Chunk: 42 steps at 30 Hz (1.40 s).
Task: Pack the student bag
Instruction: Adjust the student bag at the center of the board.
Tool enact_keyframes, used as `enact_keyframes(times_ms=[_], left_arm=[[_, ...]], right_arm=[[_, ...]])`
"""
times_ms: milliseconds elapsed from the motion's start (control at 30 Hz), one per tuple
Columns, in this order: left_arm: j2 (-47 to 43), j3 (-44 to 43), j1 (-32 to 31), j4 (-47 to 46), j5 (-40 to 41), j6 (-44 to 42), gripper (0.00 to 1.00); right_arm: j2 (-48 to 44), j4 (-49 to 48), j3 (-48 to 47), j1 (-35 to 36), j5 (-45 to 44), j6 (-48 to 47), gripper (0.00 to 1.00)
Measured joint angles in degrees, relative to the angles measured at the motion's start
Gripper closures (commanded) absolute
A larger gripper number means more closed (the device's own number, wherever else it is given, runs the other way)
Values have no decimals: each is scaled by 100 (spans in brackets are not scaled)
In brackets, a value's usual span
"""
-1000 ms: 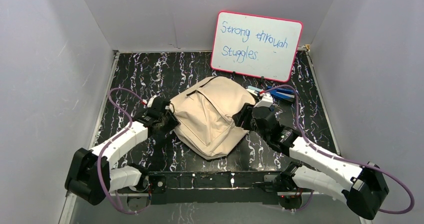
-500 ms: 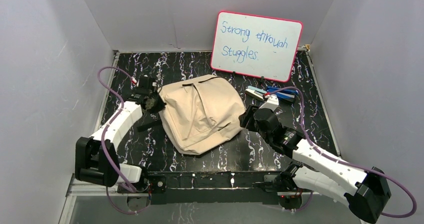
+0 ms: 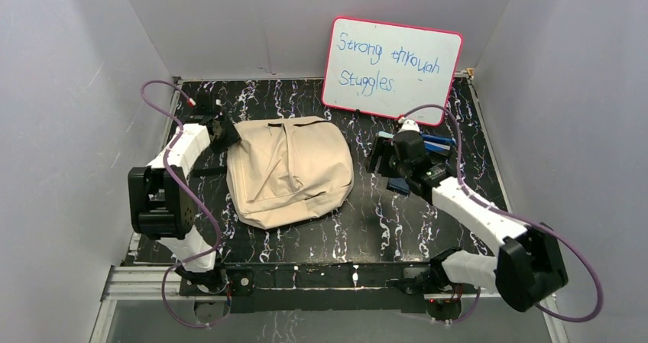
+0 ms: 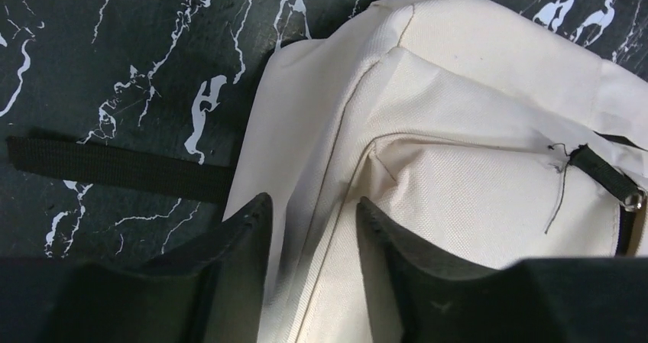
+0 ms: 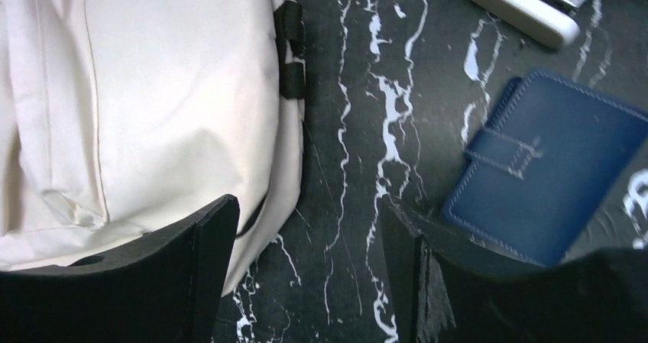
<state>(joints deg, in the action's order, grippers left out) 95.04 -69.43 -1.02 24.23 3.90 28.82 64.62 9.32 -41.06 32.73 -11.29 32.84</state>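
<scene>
Left wrist view: cream canvas backpack runs off the right and bottom edges. Its dark zipper pull is cut at the right edge. One end of the flat black webbing strap is hidden under the bag's side.

Right wrist view: dark blue stitched wallet-like case, lower corner hidden behind a finger of the right gripper. The white slim bar is cut by the top edge, kind unclear.

Top view: cluster of small blue and white items, part hidden behind the right wrist, too small to name.

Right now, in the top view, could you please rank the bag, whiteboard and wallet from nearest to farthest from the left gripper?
1. Bag, right at the left gripper, left of centre.
2. Whiteboard, propped at the back, right of centre.
3. Wallet, over on the right side.
</scene>
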Motion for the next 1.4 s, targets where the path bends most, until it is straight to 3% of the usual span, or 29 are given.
enact_keyframes(times_ms=[200, 367, 533, 633, 733, 900, 1033, 1200, 1367, 1400], left_arm=[[-315, 173, 11, -52, -256, 7, 47], [-1460, 1051, 7, -7, -376, 249, 45], [-2269, 1930, 4, 20, -592, 527, 46], [-2214, 2232, 4, 33, -691, 601, 51], [-2103, 2367, 4, 0, -782, 636, 61], [-1880, 2385, 4, -195, -968, 632, 87], [-1449, 2133, 4, -234, -1062, 516, 97], [-684, 1244, 11, -170, -1056, 210, 99], [50, 275, 0, -90, -1036, -22, 96], [234, 76, -20, -79, -1045, -46, 95]], right_arm=[[1342, -498, -697, -710, 1617, -308, 19], [2415, -850, -1261, -780, 2415, -365, 18], [3324, -968, -1897, -791, 2979, -483, 25], [3659, -977, -2081, -791, 3091, -570, 35], [3727, -938, -2055, -791, 3128, -623, 52], [3679, -1233, -1770, -778, 3283, -623, 81], [3414, -1449, -1335, -688, 3392, -610, 92], [2708, -1515, -651, -210, 3340, -608, 92], [1895, -1543, -24, 540, 3016, -420, 80], [1738, -1545, 90, 710, 2935, -319, 69]])
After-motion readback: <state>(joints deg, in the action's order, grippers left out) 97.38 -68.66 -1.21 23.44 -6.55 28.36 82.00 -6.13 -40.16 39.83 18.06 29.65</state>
